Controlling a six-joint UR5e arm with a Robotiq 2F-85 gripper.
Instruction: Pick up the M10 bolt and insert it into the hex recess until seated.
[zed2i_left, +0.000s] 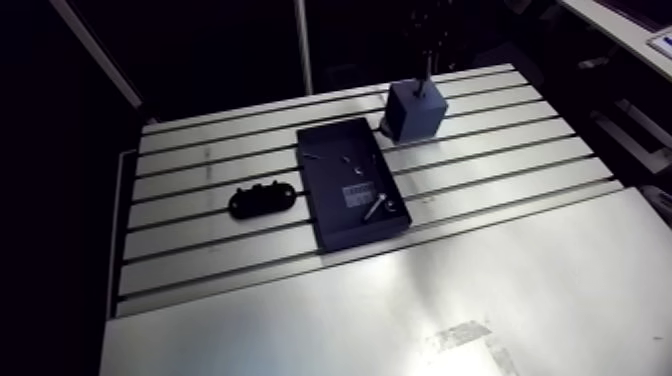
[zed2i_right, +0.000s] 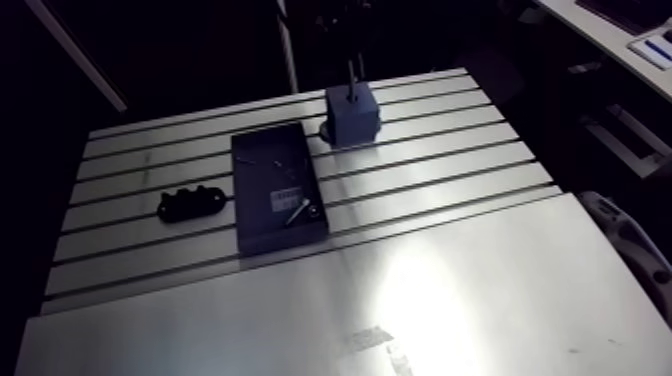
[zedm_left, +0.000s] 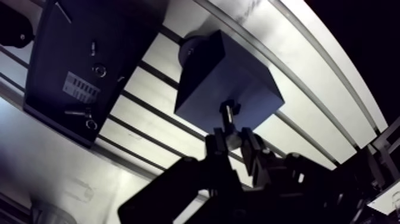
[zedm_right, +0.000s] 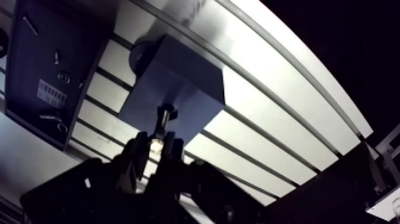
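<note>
Bolt (zedm_right: 162, 122) pinched in gripper (zedm_right: 155, 144), tip right at block (zedm_right: 178, 77) top face. Tray (zedm_left: 53, 53) beside block, white label (zedm_left: 80, 88), print unreadable, small screws (zedm_left: 98, 70) inside.

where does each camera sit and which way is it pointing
Wrist view: sits on the wrist, looking down past the end effector, whose fingers rise from the bottom edge, shut on the bolt over the block; the tray lies beside the block.
Arm view: rides on the arm's upper link, looking down across the slotted table; the end effector hangs small and dark from the top edge, above the block.
Shared: both views show the block, tray and table; each view's two eyes show the same scene.
</note>
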